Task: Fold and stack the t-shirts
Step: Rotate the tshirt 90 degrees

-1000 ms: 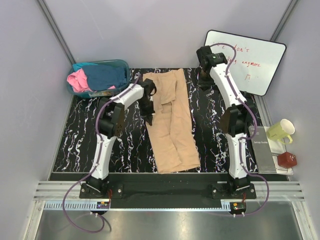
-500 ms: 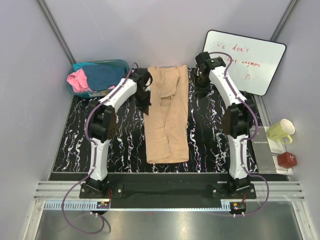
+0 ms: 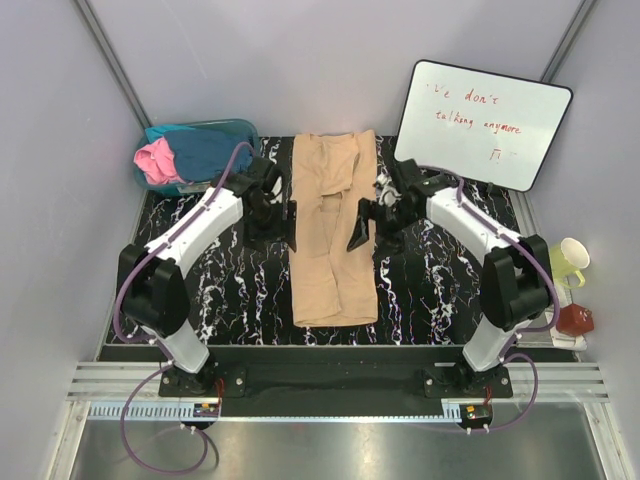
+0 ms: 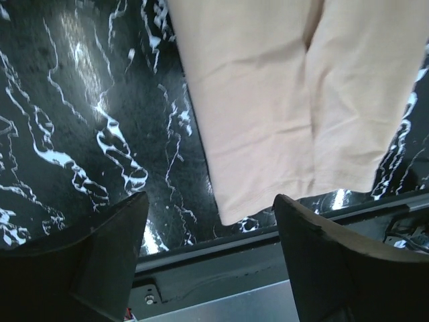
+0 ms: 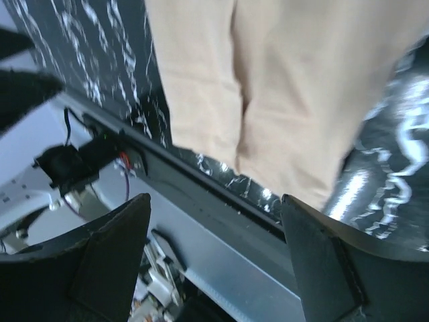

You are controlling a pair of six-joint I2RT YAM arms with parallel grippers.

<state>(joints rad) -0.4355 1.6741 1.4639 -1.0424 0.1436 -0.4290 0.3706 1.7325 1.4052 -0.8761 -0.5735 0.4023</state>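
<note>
When the scene is viewed from above, the light tan t-shirt (image 3: 334,235) is found laid flat as a long narrow strip down the middle of the black marbled table (image 3: 200,290), running from the far edge toward the near one. The left gripper (image 3: 270,228) is held just beside the strip's left edge and the right gripper (image 3: 373,232) just beside its right edge, about halfway along. Both are seen with jaws spread wide and nothing gripped. A pink t-shirt (image 3: 153,160) and a dark teal t-shirt (image 3: 208,150) are heaped in a see-through teal tub (image 3: 245,130) at the far left corner. A whiteboard (image 3: 485,120) is propped at the far right, and a pale yellow mug (image 3: 565,262) is set beside the table's right edge.

From the left wrist, the near end of the tan t-shirt (image 4: 268,100) is shown lying on the table (image 4: 87,121), with a lengthwise fold line down it. The dark fingers (image 4: 87,261) are parted widely, and nothing is clasped between them.

From the right wrist, the same end of the tan t-shirt (image 5: 268,80) is seen close to the table's near edge. The fingers (image 5: 335,275) are likewise held far apart, and no cloth is caught between them.
</note>
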